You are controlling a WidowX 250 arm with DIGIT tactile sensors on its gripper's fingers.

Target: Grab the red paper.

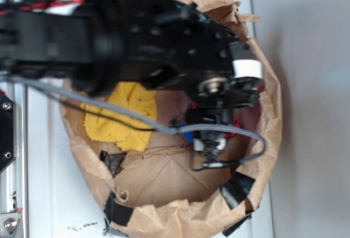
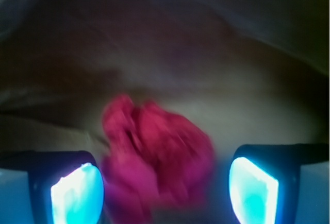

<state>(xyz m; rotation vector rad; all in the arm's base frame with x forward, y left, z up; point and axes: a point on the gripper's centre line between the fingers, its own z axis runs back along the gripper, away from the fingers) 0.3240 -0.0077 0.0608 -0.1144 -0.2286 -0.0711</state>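
Note:
The red paper (image 2: 154,152) is a crumpled wad lying on the brown floor of the bag, right between my two fingers. My gripper (image 2: 165,190) is open around it. The left pad (image 2: 77,195) sits close against the wad, while the right pad (image 2: 252,190) stands a little apart from it. In the exterior view the arm reaches down into the paper bag, and the gripper (image 1: 210,134) hides most of the red paper (image 1: 236,124), of which only small red slivers show.
The large brown paper bag (image 1: 164,216) surrounds the gripper, with its rolled rim patched with black tape (image 1: 238,189). A yellow terry cloth (image 1: 123,117) lies inside at the left. The bag rests on a white surface (image 1: 49,183).

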